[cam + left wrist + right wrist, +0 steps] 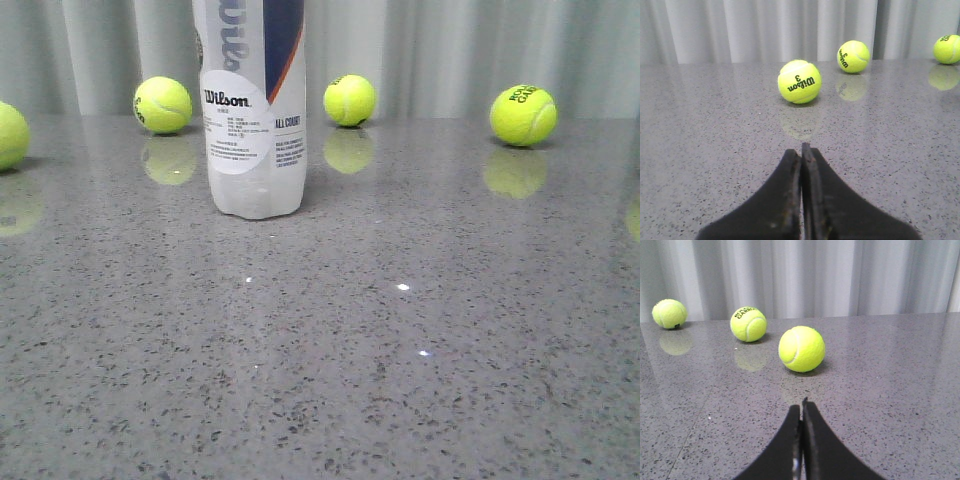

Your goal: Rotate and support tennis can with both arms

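The tennis can [253,110] stands upright on the grey table [400,350] at the back left of the front view, its top cut off by the frame. It is a white tube with a white and navy Wilson label and an orange stripe. Neither arm shows in the front view. My left gripper [801,150] is shut with nothing in it, low over the table, facing a tennis ball [799,81]. My right gripper [801,405] is shut and empty too, facing another ball [801,348]. The can appears in neither wrist view.
Yellow-green tennis balls lie along the back of the table [162,105] [349,100] [522,115], one more at the left edge [10,135]. Further balls show in the wrist views [853,56] [946,49] [748,324] [669,313]. A pale curtain [450,50] hangs behind.
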Available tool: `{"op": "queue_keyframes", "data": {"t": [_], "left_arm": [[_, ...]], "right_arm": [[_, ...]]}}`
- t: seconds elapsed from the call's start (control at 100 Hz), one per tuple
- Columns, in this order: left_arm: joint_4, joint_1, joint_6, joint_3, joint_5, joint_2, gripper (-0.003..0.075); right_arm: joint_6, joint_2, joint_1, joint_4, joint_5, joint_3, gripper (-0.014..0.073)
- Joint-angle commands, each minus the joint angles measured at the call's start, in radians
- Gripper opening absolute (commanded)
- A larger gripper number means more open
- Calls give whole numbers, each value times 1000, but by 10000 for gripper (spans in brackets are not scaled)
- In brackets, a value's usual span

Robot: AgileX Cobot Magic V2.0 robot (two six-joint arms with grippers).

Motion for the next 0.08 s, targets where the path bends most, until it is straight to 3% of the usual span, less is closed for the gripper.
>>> {"op": "queue_keyframes", "data": {"t": [0.0, 0.07], "left_arm": [[-6, 3, -9, 48, -80, -38, -21], [-6, 3, -9, 48, -80, -38, -21]], "right_arm": [[-10, -23, -5, 3, -68, -17, -64], [-10, -23, -5, 3, -68, -17, -64]]}}
